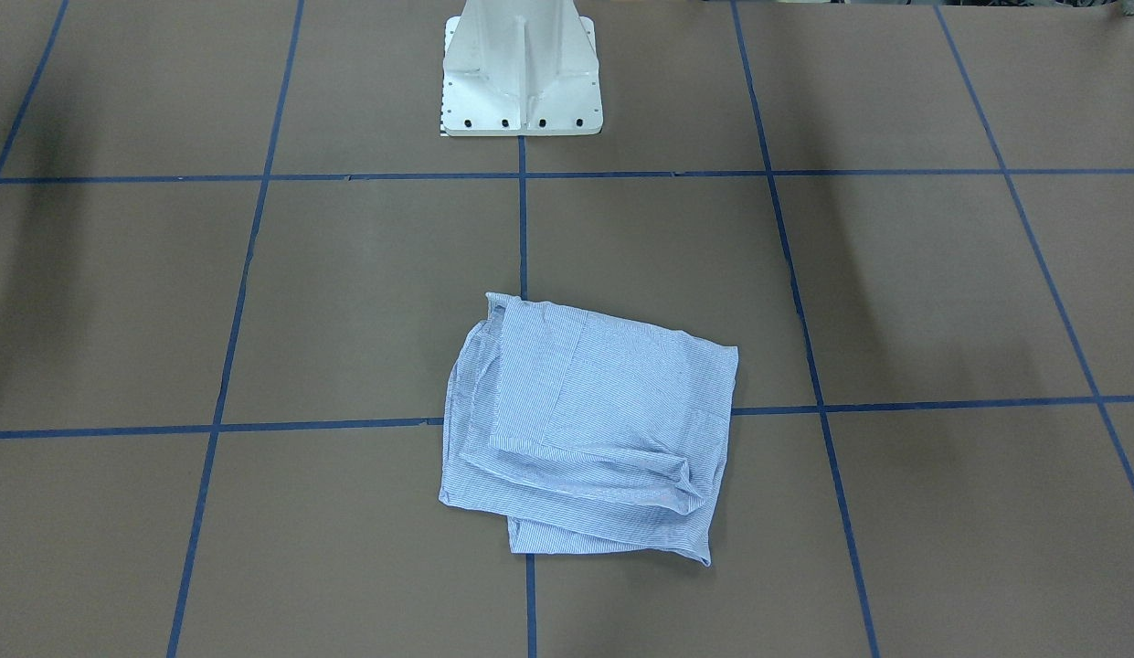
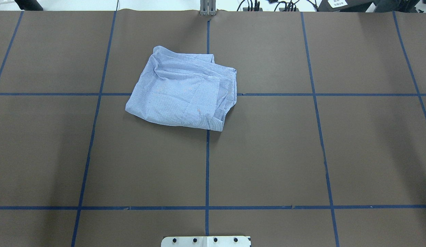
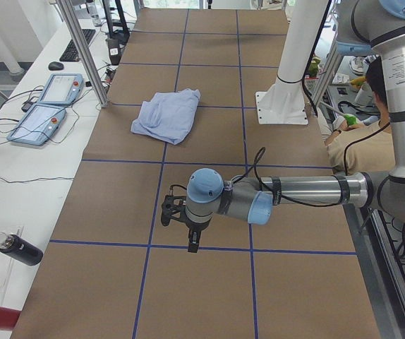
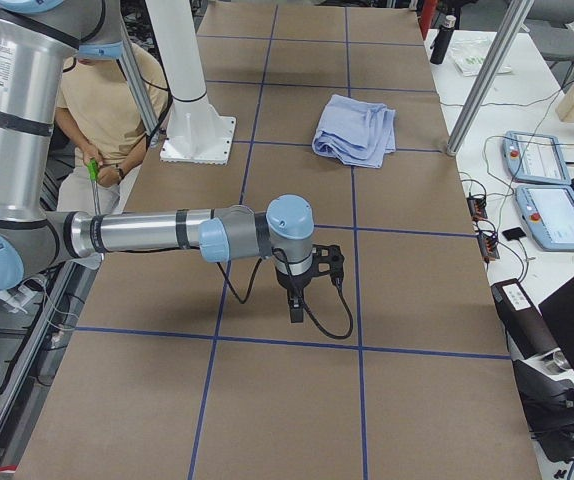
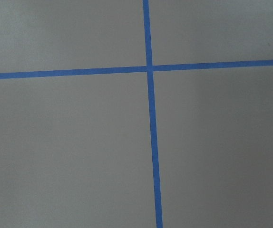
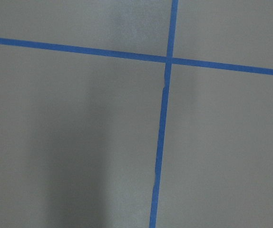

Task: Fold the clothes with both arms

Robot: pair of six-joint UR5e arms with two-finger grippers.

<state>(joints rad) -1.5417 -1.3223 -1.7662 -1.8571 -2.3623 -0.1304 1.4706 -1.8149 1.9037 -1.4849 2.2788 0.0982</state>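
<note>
The light blue and white striped shirt (image 1: 589, 420) lies folded into a rough, rumpled rectangle on the brown table, alone near the middle of the far side (image 2: 183, 92). It also shows in the left side view (image 3: 167, 116) and the right side view (image 4: 355, 130). My left gripper (image 3: 190, 240) hangs well above a blue tape crossing, far from the shirt. My right gripper (image 4: 295, 300) does the same at the other end. Both show only in the side views, so I cannot tell whether they are open or shut. Nothing hangs from either.
The white pedestal base (image 1: 521, 82) stands at the robot's side of the table. Blue tape lines (image 2: 207, 164) divide the brown surface. Control pendants (image 3: 44, 106) and bottles (image 3: 15, 248) lie on the side bench. A seated person (image 4: 117, 100) is beside the pedestal.
</note>
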